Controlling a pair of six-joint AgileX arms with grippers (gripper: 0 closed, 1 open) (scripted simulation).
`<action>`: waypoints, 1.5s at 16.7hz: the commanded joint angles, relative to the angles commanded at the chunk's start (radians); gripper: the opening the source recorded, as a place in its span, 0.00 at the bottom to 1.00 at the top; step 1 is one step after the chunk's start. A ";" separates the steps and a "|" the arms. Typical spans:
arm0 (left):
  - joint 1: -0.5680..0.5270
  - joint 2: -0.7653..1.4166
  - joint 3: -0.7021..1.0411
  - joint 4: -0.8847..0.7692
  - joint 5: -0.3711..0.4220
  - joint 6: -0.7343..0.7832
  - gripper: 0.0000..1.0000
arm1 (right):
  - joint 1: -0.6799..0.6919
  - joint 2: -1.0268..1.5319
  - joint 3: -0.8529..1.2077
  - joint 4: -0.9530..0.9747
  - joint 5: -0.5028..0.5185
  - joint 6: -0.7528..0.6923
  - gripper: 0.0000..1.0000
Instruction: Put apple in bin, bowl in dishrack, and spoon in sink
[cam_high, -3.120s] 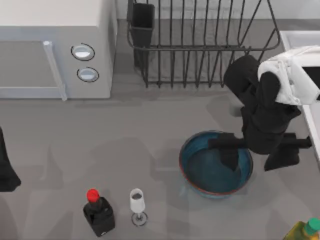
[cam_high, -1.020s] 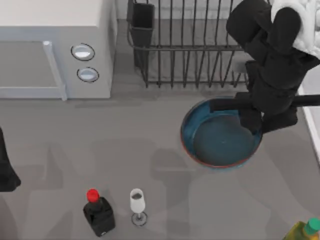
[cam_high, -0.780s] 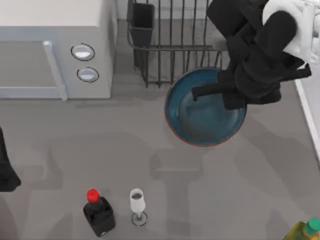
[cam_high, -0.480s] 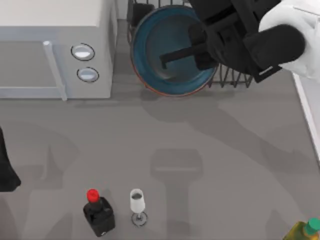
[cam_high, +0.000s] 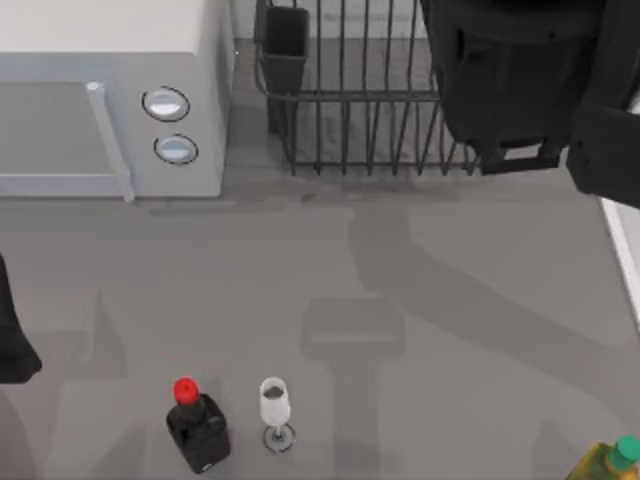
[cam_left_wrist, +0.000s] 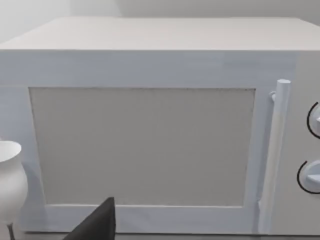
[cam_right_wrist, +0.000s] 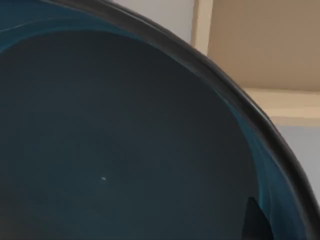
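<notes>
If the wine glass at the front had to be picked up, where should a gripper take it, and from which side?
The wine glass stands upright on a thin stem, with the dark bottle close at its left, so probably grip around its white cup, coming level from the top view's right.

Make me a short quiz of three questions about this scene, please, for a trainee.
1. True or false: the left arm is at the left edge of the table, away from the wine glass.
2. What does the right wrist view show up close? A) bowl B) apple C) spoon
3. Fill in: the right arm hovers over the ___.
Key: 1 true; 2 A; 3 dish rack.
</notes>
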 joint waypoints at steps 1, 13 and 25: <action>0.000 0.000 0.000 0.000 0.000 0.000 1.00 | 0.015 -0.015 -0.004 0.034 0.030 -0.015 0.00; 0.000 0.000 0.000 0.000 0.000 0.000 1.00 | -0.035 0.076 -0.012 0.187 0.006 -0.035 0.00; 0.000 0.000 0.000 0.000 0.000 0.000 1.00 | -0.370 0.567 -0.113 0.799 -0.330 -0.048 0.00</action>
